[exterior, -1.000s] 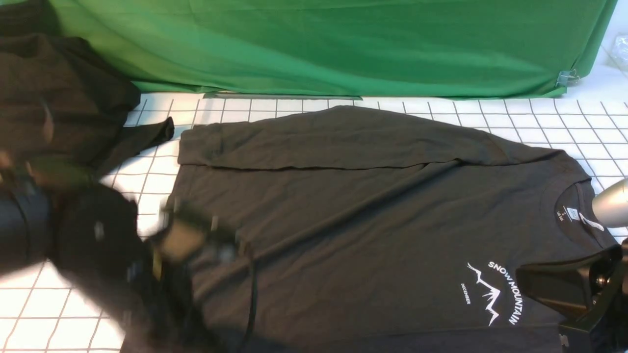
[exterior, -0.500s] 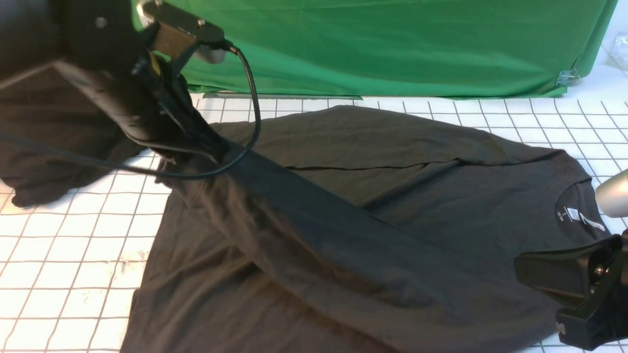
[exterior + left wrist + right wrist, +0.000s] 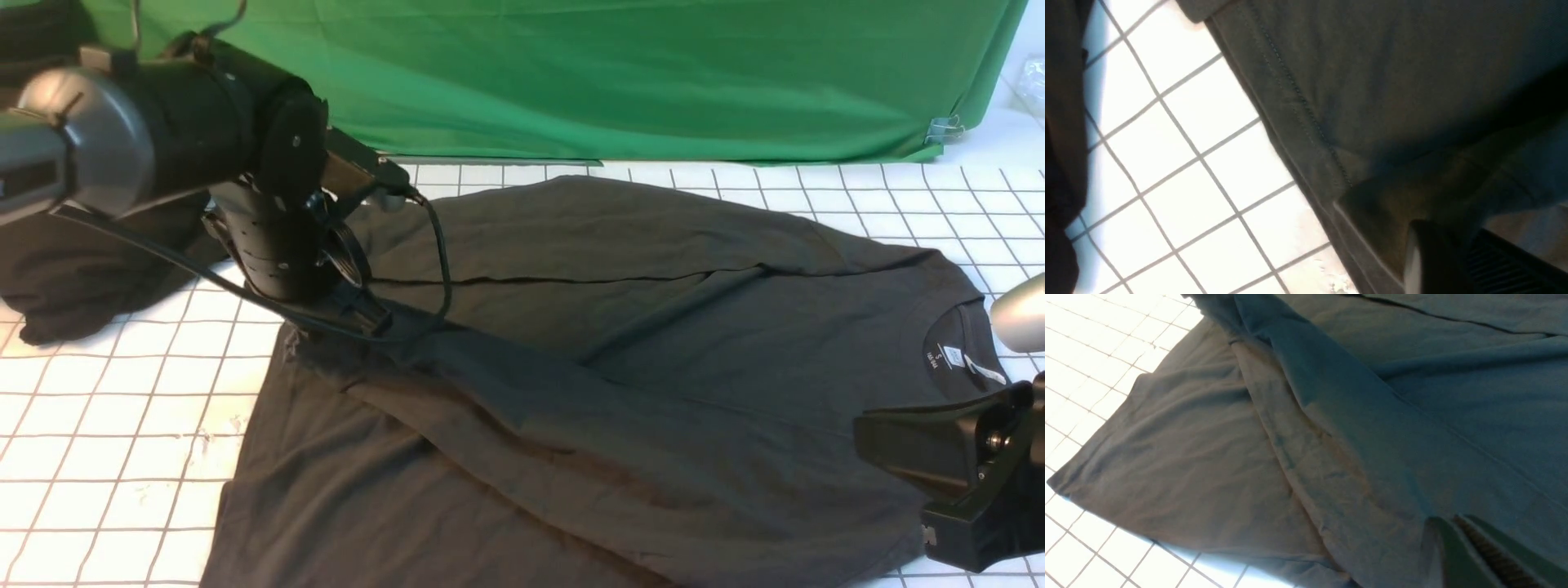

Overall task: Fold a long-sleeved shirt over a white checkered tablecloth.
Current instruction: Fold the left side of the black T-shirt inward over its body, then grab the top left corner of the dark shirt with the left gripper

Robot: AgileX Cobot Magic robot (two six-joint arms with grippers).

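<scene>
The long-sleeved shirt [image 3: 620, 327] lies spread on the white checkered tablecloth [image 3: 106, 425], its neck and white label [image 3: 951, 359] at the right. One sleeve runs diagonally across the body and hides the chest print. At that sleeve's cuff end, low over the shirt's left part, my left gripper [image 3: 371, 320] is slightly open at the sleeve. In the left wrist view the cuff hem [image 3: 1367, 212] runs up to the left gripper [image 3: 1453, 253]. My right gripper [image 3: 865, 437] is shut, its tip hovering over the shirt near its neck, and the right wrist view shows it [image 3: 1453, 520] above the cloth.
A blacker garment heap [image 3: 73, 269] lies at the far left, partly behind my left arm. The green backdrop cloth [image 3: 612, 73] hangs along the back, held by a clip [image 3: 944, 129] at the right. The left arm's cable [image 3: 441, 245] loops over the shirt.
My left gripper carried the sleeve from the front left up and back along the shirt's left side, then came down a little. The sleeve now covers the print. The right arm barely moved.
</scene>
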